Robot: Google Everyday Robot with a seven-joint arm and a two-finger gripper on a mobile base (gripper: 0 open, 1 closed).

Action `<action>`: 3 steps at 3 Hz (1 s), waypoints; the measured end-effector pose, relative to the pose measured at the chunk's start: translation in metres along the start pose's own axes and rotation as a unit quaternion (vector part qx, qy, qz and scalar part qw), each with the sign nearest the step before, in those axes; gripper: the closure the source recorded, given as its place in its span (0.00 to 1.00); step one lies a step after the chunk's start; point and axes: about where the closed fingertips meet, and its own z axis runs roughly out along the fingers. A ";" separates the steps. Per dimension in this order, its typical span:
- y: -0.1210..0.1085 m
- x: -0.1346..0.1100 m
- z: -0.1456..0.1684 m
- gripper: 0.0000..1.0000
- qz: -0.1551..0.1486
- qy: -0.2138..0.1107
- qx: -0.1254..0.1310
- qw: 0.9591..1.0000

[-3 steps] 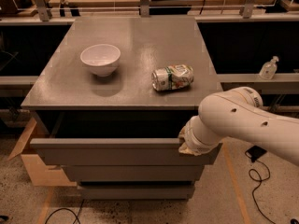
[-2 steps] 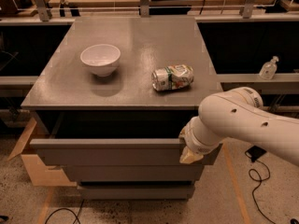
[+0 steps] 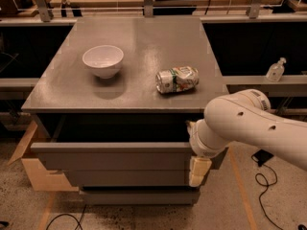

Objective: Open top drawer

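At the far left a tan cardboard sheet (image 3: 26,169) is seen beside the cabinet (image 3: 144,37), just behind the left end of the top drawer (image 3: 110,158). That drawer is found pulled well out from under the cabinet's top. Its wide grey front is set forward of the two narrower fronts below, and a dark gap is left open behind its upper edge. On the top a white bowl (image 3: 103,60) is set upright toward the left, and a can (image 3: 176,79) is laid on its side right of centre, well apart from the bowl. Further right the gripper (image 3: 199,170) is placed at the right end of the drawer front, carried by the white arm (image 3: 254,123) that is brought in from the right edge. Compared with a second ago the gripper is seen wider open: then it was partly open at the front's upper edge, and now its fingers are spread above and below that edge. The drawer itself is hardly shifted in that time. The gripper is fully open, and contact with the front is only probable from this angle. The pull is judged nearly or wholly done, with the hold on the edge apparently given up. A clear bottle (image 3: 276,71) is stood on the ledge at the far right.
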 end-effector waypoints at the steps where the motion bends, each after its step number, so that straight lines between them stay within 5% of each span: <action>1: -0.001 0.004 0.007 0.00 0.006 0.005 -0.005 1.000; 2: -0.001 0.008 0.016 0.00 0.010 0.014 -0.011 1.000; 3: 0.004 0.013 0.018 0.18 0.021 0.018 -0.009 1.000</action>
